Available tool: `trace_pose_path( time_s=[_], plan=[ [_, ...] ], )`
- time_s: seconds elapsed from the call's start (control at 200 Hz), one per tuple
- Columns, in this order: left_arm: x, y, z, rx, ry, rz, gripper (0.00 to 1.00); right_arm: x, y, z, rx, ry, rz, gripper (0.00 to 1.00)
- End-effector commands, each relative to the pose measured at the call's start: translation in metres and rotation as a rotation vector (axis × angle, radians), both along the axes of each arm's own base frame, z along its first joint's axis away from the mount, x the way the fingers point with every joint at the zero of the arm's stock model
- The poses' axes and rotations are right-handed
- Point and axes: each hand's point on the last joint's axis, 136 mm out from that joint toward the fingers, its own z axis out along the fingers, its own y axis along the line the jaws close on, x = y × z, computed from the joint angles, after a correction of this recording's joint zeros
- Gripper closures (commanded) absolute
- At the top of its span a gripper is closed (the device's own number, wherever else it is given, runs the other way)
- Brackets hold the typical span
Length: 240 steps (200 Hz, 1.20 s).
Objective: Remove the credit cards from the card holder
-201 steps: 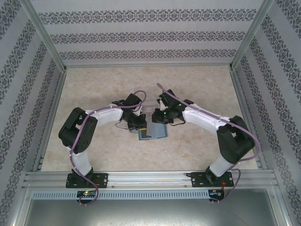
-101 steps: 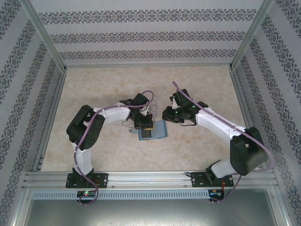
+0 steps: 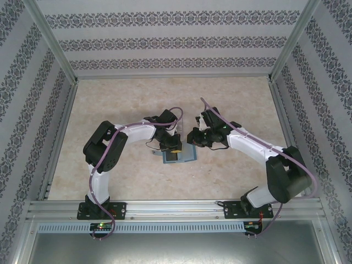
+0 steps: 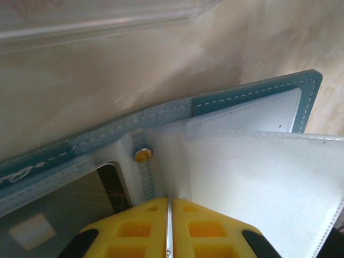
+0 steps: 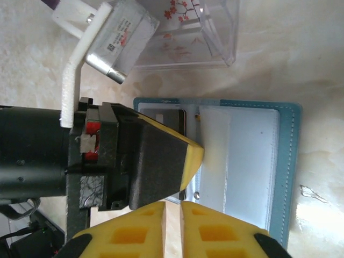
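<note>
Both elbows have swung to the right since the earlier frame. From above, the right tool (image 3: 191, 137) has drawn back a little, off the card holder (image 3: 185, 157). The left tool (image 3: 172, 149) is planted on the holder's left half, near the middle of the bench (image 3: 110, 110). In the left wrist view, the left tool's pads are pressed together low over the open holder's fold. Whether a clear sleeve leaf is nipped between them I cannot tell. A dark credit card (image 4: 114, 185) sits in the left pocket, and the clear plastic tray (image 4: 107, 24) lies just beyond the teal edge. In the right wrist view, the right tool (image 5: 172, 207) is all but closed, with a narrow slit and nothing in it, hovering beside the left tool's tip (image 5: 196, 156). The holder (image 5: 285, 161) lies flat and open, just short of the tray. Blossoms are printed on the clear tray itself, and no cards show in it. At least the dark card looks left to pull, so the right tool's retreat reads as lining up a fresh approach while the left pins the holder down.
</note>
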Motion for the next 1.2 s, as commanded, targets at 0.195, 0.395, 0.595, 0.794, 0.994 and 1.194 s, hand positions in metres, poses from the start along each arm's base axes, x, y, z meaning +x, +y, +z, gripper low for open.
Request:
trace_pose_path(
  time_s=[0.195,0.395,0.595,0.794,0.994,1.194],
  plan=[
    [-0.004,-0.002,-0.001,0.016,0.011,-0.009,0.9,-0.01,0.012,-0.036,-0.016,0.095,0.026,0.9],
    [0.0,0.006,0.02,0.032,-0.054,0.009,0.92,-0.011,0.015,-0.048,-0.026,0.121,0.035,0.9],
    [-0.001,0.026,0.034,0.095,-0.111,0.033,0.93,-0.009,0.025,-0.048,-0.019,0.124,0.055,0.89],
    [-0.008,0.042,0.031,0.12,-0.103,0.06,0.94,-0.007,0.039,-0.047,-0.007,0.125,0.085,0.88],
    [-0.014,0.051,0.023,0.136,-0.082,0.069,0.95,-0.005,0.057,-0.048,0.009,0.131,0.112,0.83],
    [-0.018,0.056,0.018,0.154,-0.075,0.074,0.97,-0.001,0.069,-0.053,0.005,0.144,0.121,0.77]
  ],
)
